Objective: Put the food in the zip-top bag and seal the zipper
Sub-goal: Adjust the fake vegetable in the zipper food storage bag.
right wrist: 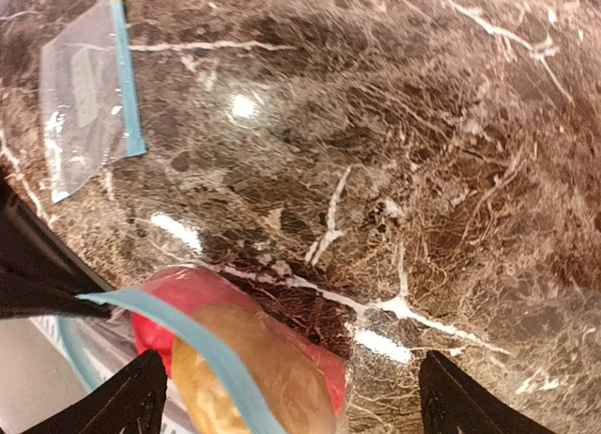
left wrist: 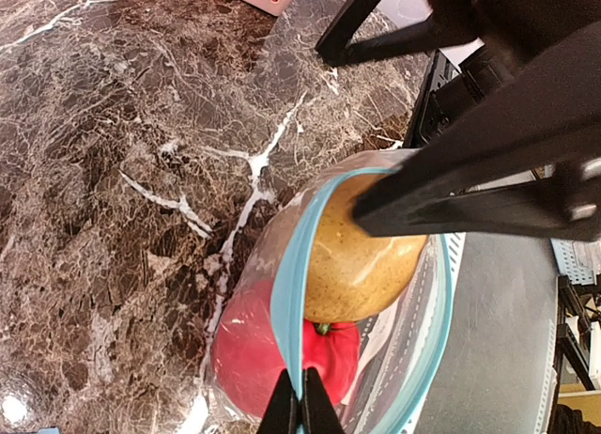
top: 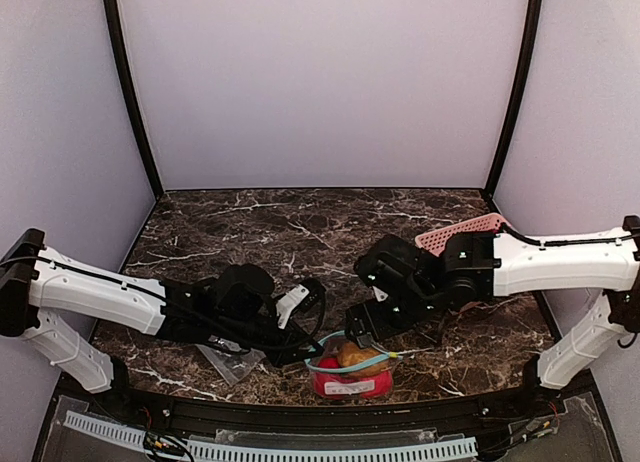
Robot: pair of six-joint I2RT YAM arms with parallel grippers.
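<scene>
Left jaws tight on zipper, right jaws wide; brown-tan and red food in bag.

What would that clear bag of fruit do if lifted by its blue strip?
The zip-top bag would probably sag: its thin film drapes around the brown-tan fruit and red fruit. Those round pieces would likely shift and roll inside. The zipper stands open in a loop, so tilting might spill them.
</scene>
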